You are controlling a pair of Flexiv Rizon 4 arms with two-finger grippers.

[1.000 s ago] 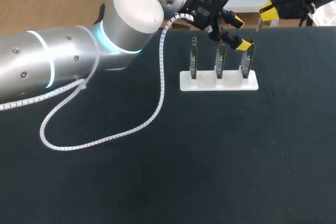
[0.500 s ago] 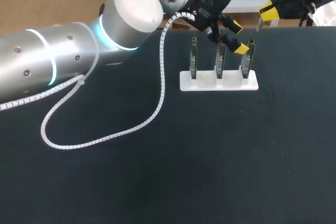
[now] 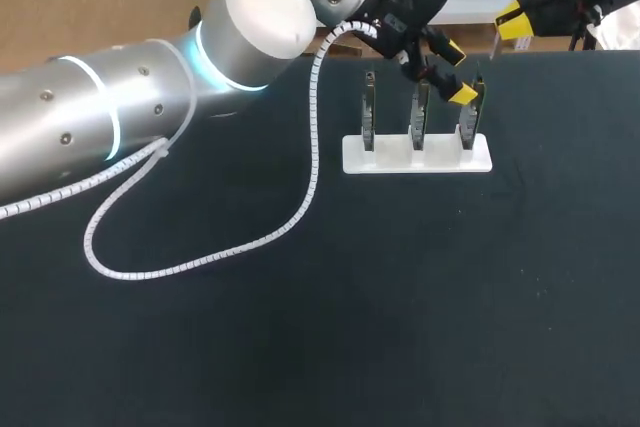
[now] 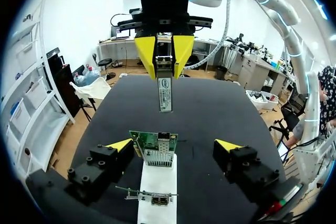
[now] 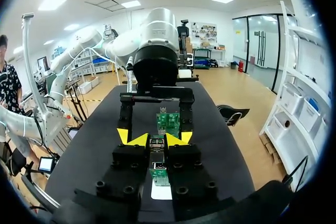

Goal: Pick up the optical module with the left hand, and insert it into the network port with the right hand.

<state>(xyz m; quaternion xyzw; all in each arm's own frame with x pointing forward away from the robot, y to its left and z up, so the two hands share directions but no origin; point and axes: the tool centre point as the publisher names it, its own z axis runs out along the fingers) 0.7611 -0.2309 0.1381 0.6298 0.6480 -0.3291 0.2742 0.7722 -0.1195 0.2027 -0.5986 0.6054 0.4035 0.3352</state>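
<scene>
In the head view, the left arm (image 3: pixel 120 117) enters from 9 o'clock and reaches across the dark table (image 3: pixel 300 347), with a white coiled cable (image 3: pixel 300 202) hanging from it in a loop onto the surface. A white stand (image 3: pixel 390 159) sits at 2 o'clock on the table and holds three network cards upright in a row: the left card (image 3: pixel 369 112), the middle card (image 3: pixel 419 112) and the right card (image 3: pixel 470 119). The left gripper (image 3: pixel 458 71) is at the right card. In the left wrist view its fingers stand wide apart, one on each side of this card, with a gap on both sides. The card carries a metal network port (image 4: pixel 164 141) on its upper edge. The right gripper (image 4: pixel 164 59) is at 1 o'clock from the stand, directly ahead of the left gripper. Its yellow fingers are clamped on the optical module (image 4: pixel 165 92). The module's free end points toward the port and is near it but does not touch it.
</scene>
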